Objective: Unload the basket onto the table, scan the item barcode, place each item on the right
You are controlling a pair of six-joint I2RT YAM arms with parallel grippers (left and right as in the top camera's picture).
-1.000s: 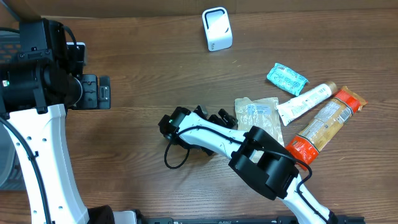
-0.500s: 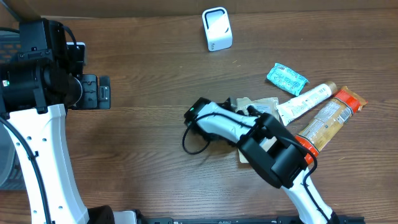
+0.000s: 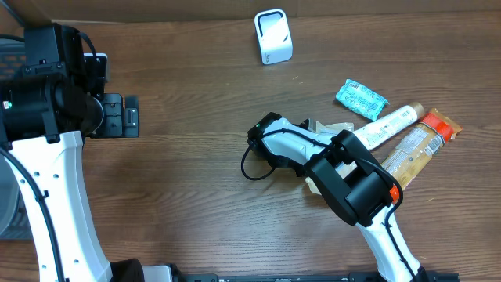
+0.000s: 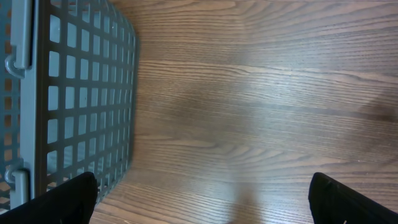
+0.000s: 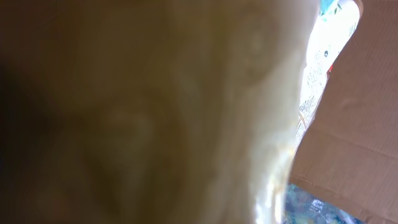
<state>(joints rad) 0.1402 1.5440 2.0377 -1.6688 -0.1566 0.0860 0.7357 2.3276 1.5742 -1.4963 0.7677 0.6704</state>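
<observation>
L: left gripper (image 4: 202,190) seen wide open; nothing held | R: right gripper's jaws hidden; grip cannot be told | ITEM: beige pouch (image 3: 335,128) found under right arm (image 3: 293,143), 5 o'clock of scanner (image 3: 273,36)

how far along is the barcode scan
Nothing scanned: the white scanner stands apart at the far edge. In hand: the right gripper is at the tan pouch, which fills its wrist view; whether it grips is unclear. Remaining: lift the pouch and show its barcode to the scanner.
</observation>
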